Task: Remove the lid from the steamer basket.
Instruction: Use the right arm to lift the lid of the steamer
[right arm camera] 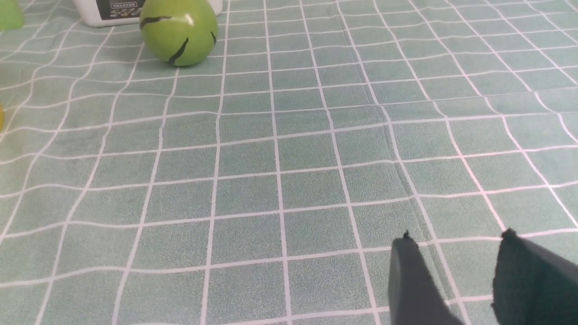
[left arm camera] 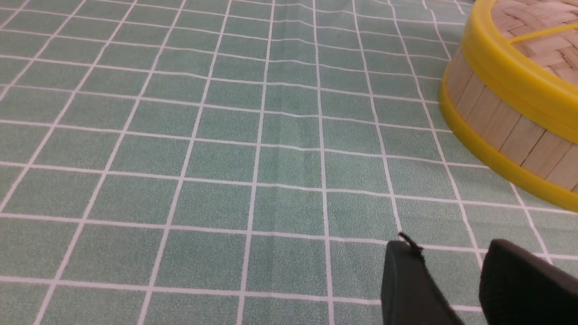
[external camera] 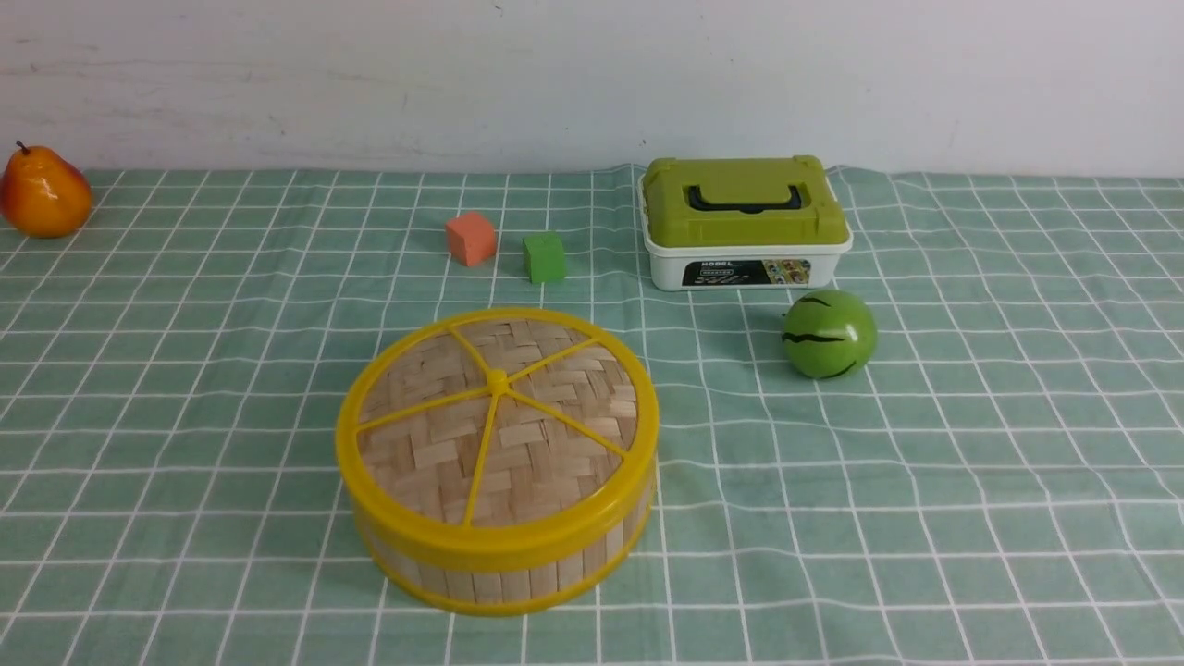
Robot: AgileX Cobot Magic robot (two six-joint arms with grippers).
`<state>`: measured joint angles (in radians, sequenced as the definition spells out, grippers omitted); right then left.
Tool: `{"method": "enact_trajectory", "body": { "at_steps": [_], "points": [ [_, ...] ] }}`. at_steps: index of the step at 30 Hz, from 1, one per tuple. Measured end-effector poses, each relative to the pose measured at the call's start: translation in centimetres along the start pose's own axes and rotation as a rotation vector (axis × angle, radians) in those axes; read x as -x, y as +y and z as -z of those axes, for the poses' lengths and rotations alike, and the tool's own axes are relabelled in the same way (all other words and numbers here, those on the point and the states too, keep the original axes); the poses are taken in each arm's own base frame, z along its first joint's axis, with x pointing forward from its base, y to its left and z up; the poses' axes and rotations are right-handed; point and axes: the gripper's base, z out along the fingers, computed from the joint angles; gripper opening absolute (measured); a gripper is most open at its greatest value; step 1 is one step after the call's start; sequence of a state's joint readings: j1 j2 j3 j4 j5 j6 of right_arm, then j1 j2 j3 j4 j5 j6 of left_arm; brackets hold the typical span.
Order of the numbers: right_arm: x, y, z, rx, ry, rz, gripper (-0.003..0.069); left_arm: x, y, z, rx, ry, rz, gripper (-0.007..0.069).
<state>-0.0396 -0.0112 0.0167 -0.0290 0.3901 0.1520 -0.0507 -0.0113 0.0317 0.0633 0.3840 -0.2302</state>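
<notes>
The lid [external camera: 499, 416], woven pale bamboo with a yellow rim and yellow spokes, sits closed on the steamer basket [external camera: 518, 575] at the front centre of the table. In the left wrist view part of the basket [left arm camera: 501, 122] and the lid's rim [left arm camera: 505, 67] show off to one side. My left gripper [left arm camera: 451, 253] is open and empty over bare cloth, apart from the basket. My right gripper [right arm camera: 456, 243] is open and empty over bare cloth. Neither arm shows in the front view.
A white box with an olive-green top [external camera: 745, 222] stands at the back, a green melon-like ball [external camera: 828, 333] before it, also in the right wrist view [right arm camera: 178, 29]. An orange cube [external camera: 470, 238], a green cube [external camera: 544, 256] and a pear [external camera: 42, 192] lie further back.
</notes>
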Motion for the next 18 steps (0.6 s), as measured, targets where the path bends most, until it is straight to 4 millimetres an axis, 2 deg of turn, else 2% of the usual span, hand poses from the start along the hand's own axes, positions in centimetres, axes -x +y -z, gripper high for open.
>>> {"method": "enact_trajectory", "body": {
  "at_steps": [2,4,5,8,9,10,11,13,18],
  "points": [
    [0.0,0.1,0.0,0.011,-0.001,-0.040,0.0241,0.0,0.0,0.0,0.000,0.000,0.000,0.0239],
    [0.0,0.5,0.0,0.055,0.006,-0.205,0.0241,0.0,0.0,0.0,0.000,0.000,0.000,0.0239],
    [0.0,0.7,0.0,0.081,0.013,-0.310,0.0241,0.0,0.0,0.0,0.000,0.000,0.000,0.0239],
    [0.0,1.8,0.1,0.198,0.075,-0.806,0.0241,0.0,0.0,0.0,0.000,0.000,0.000,0.0239],
    [-0.1,1.9,0.1,0.205,0.080,-0.836,0.0241,0.0,0.0,0.0,0.000,0.000,0.000,0.0239],
    [0.0,2.3,0.2,0.251,0.116,-1.028,0.0241,0.0,0.0,0.0,0.000,0.000,0.000,0.0239],
    [0.1,2.5,0.3,0.268,0.128,-1.094,0.0241,0.0,0.0,0.0,0.000,0.000,0.000,0.0239],
    [0.1,2.5,0.3,0.276,0.127,-1.110,0.0241,0.0,0.0,0.0,0.000,0.000,0.000,0.0239],
    [0.2,2.2,0.2,0.252,0.085,-0.974,0.0241,0.0,0.0,0.0,0.000,0.000,0.000,0.0239]
  ]
}}
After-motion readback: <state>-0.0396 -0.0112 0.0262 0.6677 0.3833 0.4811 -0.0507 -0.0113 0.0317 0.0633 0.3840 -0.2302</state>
